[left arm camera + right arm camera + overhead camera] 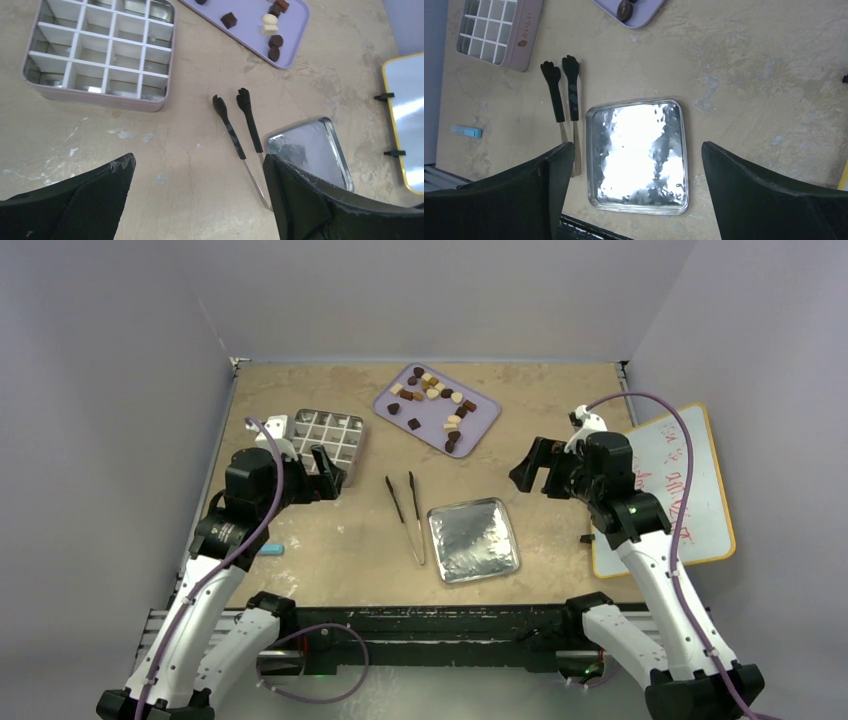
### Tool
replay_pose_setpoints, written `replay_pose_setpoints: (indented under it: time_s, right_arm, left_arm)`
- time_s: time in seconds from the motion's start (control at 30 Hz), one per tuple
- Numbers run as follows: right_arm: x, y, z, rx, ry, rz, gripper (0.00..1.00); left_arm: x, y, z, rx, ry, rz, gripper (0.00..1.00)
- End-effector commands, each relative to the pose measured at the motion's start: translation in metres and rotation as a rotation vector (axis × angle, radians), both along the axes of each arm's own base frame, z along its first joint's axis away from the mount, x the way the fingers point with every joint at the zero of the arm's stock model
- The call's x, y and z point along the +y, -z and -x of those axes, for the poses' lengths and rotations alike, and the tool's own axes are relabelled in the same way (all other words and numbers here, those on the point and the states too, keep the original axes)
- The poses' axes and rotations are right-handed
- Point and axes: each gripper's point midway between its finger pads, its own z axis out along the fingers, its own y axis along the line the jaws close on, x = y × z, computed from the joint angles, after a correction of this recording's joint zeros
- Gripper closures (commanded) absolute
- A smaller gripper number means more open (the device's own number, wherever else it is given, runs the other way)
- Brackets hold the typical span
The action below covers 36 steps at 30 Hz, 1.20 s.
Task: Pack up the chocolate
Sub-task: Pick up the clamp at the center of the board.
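Left gripper [197, 160] and right gripper [636, 146] gape, released; chocolate [432, 392] lies on the lilac tray [482, 415] beside the gridded tin [330, 435].

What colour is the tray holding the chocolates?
The tray is pale lilac; it shows best in the top external view.

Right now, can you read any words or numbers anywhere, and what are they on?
Divided box, side wall: small letters beside a brown mark, too blurred to read.
Whiteboard: red handwriting, too small to read.
Left arm, black housing: small white print, too blurred to read.
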Motion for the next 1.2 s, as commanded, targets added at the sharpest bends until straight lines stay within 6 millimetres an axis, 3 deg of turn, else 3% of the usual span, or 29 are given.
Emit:
replay_pose_setpoints:
  time_s: [0.0,0.13,0.23,0.4,0.53,0.83,0.97,1.17]
  right_arm:
    - [0.001,-0.014,0.005,-0.046,-0.021,-0.009,0.01]
    - [-0.007,-0.007,0.005,-0.056,0.024,0.006,0.01]
    - [-0.004,-0.005,0.009,-0.065,0.004,-0.003,0.01]
    - [0.006,-0.007,0.017,-0.087,-0.080,-0.021,0.01]
    - [0.013,-0.014,0.022,-0.112,-0.129,-0.037,0.01]
    - [0.011,-0.028,0.035,-0.176,-0.152,-0.035,0.01]
    - [0.013,-0.026,0.041,-0.165,-0.166,-0.047,0.01]
    - [0.008,-0.027,0.045,-0.175,-0.143,-0.039,0.01]
  left_arm:
    - [0.022,-0.008,-0.004,-0.003,-0.140,-0.020,0.00]
    - [0.021,-0.011,-0.003,0.030,-0.153,-0.001,0.01]
    - [0.010,-0.001,-0.007,0.102,-0.134,0.035,0.03]
    - [-0.034,0.039,-0.011,0.263,-0.025,0.106,0.06]
    - [-0.055,0.076,-0.015,0.328,-0.089,-0.014,0.06]
    - [-0.143,0.128,-0.018,0.382,-0.035,-0.131,0.12]
    - [-0.156,0.153,-0.022,0.427,-0.039,-0.187,0.13]
    - [-0.170,0.163,-0.028,0.420,-0.010,-0.171,0.16]
